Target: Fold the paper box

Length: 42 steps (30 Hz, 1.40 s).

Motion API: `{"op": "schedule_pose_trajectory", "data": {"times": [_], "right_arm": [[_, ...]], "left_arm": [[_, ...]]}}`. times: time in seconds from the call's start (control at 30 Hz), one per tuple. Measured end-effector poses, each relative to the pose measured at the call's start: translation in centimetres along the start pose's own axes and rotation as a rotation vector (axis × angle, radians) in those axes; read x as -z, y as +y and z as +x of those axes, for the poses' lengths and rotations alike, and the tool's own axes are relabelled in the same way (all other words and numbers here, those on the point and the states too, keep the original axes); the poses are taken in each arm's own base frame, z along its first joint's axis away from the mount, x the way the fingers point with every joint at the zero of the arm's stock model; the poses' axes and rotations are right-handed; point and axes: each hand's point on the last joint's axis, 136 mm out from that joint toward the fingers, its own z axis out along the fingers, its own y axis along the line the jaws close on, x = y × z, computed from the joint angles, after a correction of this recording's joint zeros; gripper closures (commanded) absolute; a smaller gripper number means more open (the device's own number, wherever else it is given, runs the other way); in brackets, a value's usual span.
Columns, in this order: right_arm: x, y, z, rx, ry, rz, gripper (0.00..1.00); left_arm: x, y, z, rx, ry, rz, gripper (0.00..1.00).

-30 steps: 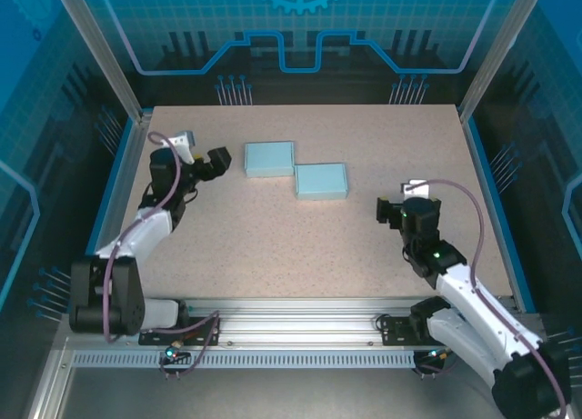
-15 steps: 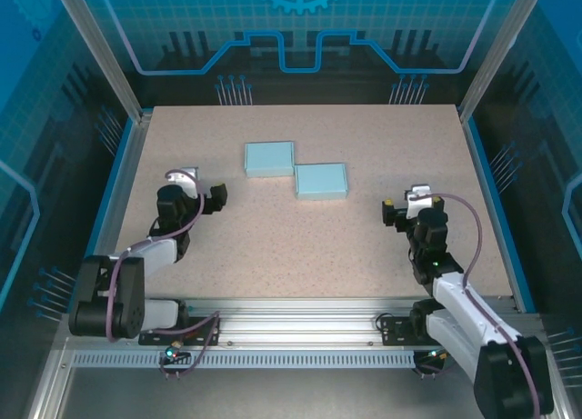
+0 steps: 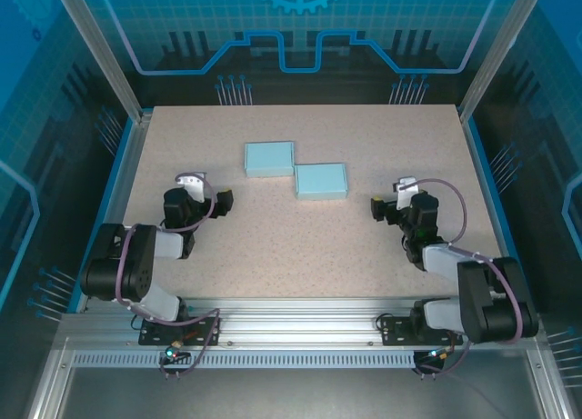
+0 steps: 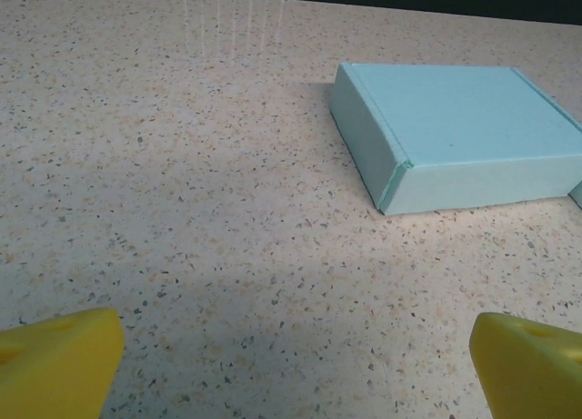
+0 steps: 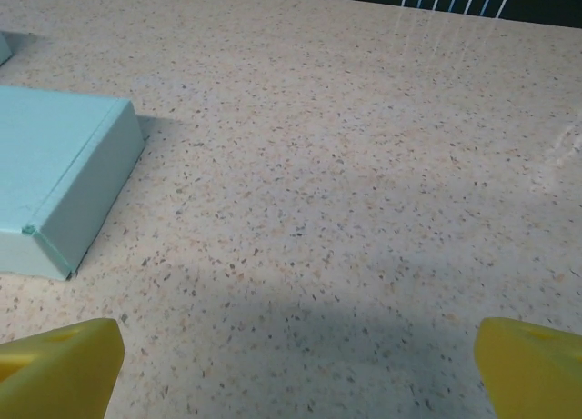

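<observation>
Progress looks complete or close to it, judging from how things lie. Two pale blue paper boxes sit on the worktop (image 3: pixel 364 128) toward its middle and far half, the far box (image 3: pixel 269 158) to the left and the near box (image 3: pixel 321 180) to the right, with their corners meeting or nearly so. Both read as closed, flat-topped shapes with their lids down. In the left wrist view the far box (image 4: pixel 455 133) shows crisp edges, a tucked side seam and no flap standing up. In the right wrist view the near box (image 5: pixel 55 178) looks equally squared off, though its far sides are hidden. The left gripper (image 3: pixel 223 201) lies low over the worktop, its arm folded close to its base, well apart from the far box. Its yellow fingers (image 4: pixel 59 360) are spread wide, released, with bare worktop between them. The right gripper (image 3: pixel 376 206) sits likewise, near but not touching the near box, and its fingers (image 5: pixel 59 369) are also spread and holding nothing. Neither box is in contact with a gripper. No unfolded sheet or loose flap is visible, so I judge that little remains beyond perhaps pressing a lid fully home, which these views cannot confirm is needed.
</observation>
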Motion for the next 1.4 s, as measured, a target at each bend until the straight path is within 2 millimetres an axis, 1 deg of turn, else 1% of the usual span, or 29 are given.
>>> {"op": "schedule_pose_trajectory", "data": {"times": [0.13, 0.2, 0.37, 1.2, 1.4], "right_arm": [[-2.3, -0.4, 0.8, -0.025, 0.033, -0.024, 0.0], [-2.7, -0.1, 0.7, -0.024, 0.037, -0.044, 0.0], [-3.0, 0.1, -0.5, -0.018, 0.012, -0.051, 0.0], [-3.0, 0.2, -0.5, -0.017, 0.013, -0.048, 0.0], [-3.0, 0.2, -0.5, -0.017, 0.013, -0.048, 0.0]], "left_arm": [[0.0, -0.1, -0.2, -0.002, -0.009, 0.004, 0.01], [0.0, -0.1, -0.2, -0.002, -0.009, 0.003, 0.01], [0.0, 0.0, -0.2, -0.001, -0.01, -0.003, 0.01], [0.0, 0.1, -0.3, -0.002, -0.01, -0.004, 0.01], [0.0, 0.6, -0.3, -0.001, -0.012, -0.035, 0.01]]}}
